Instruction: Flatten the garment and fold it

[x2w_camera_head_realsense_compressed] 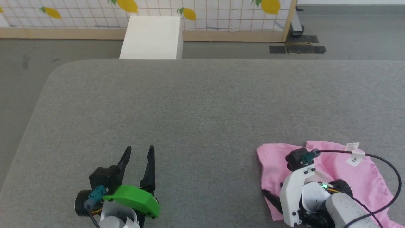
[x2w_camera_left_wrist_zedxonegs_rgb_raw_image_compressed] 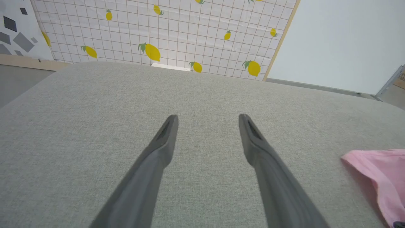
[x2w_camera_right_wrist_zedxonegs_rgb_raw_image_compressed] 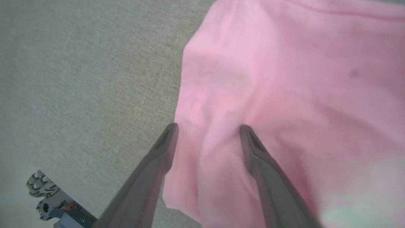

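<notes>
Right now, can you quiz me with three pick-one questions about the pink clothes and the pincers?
1. Where does the pink garment lie? A) near right of the grey padded surface B) far left corner C) on the white box
2. What colour is the cover behind the left pincer? A) red B) green C) blue
3. How is the right pincer? A) shut on the label B) shut, empty C) open
1 A: lower right in head view. 2 B: green. 3 C: fingers apart at the garment's edge.
</notes>
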